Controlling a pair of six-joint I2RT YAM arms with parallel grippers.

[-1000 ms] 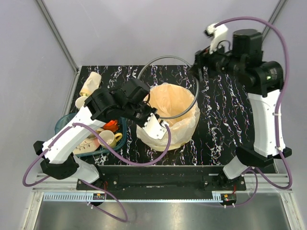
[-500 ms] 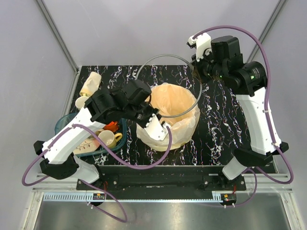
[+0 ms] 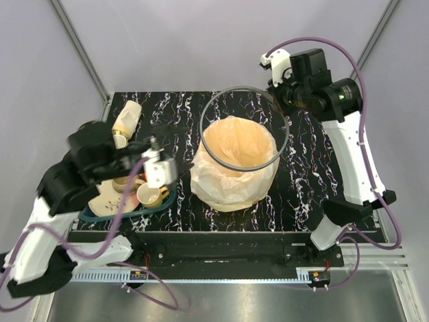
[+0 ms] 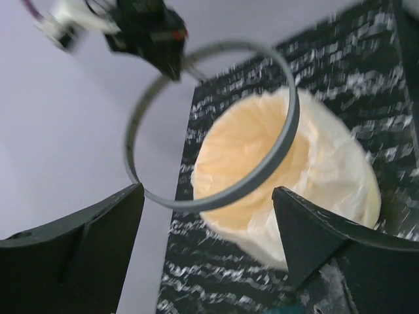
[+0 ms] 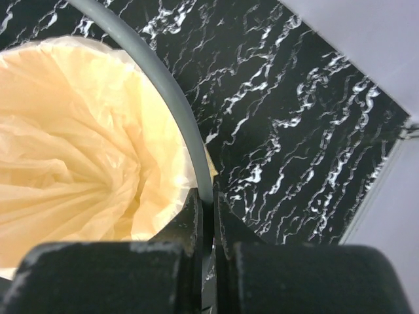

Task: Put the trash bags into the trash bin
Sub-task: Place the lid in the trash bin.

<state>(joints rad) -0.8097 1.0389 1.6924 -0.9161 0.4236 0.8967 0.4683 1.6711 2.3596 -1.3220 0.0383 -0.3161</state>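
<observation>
From above: one trash bin near the middle of the black marbled surface. One trash bag already inside it, lining the hollow, edge turned out over the mouth and hanging down the outer wall. One grey ring in the air just above the mouth, tilted. Two arms: right arm over the far right of the surface, right jaws clamped on the ring's far right part; left arm off to the left above a teal tray, left jaws apart from bin, bag and ring. Only here: the tray, a yellowish cup among the crockery in it (full count hidden under the arm), and one pale container lying at the far left.

From the left wrist, blurred: settles the left jaws, spread wide with nothing between them. Frames bin, bag and ring in that gap, well ahead. Also catches the right arm's dark tip pinching the ring at the upper left.

From the right wrist: gives the grip up close, right jaws shut tight on the ring, the band curving up and away from the pinch. Shows the bag's creases running down into the bin, and bare surface on the right.
</observation>
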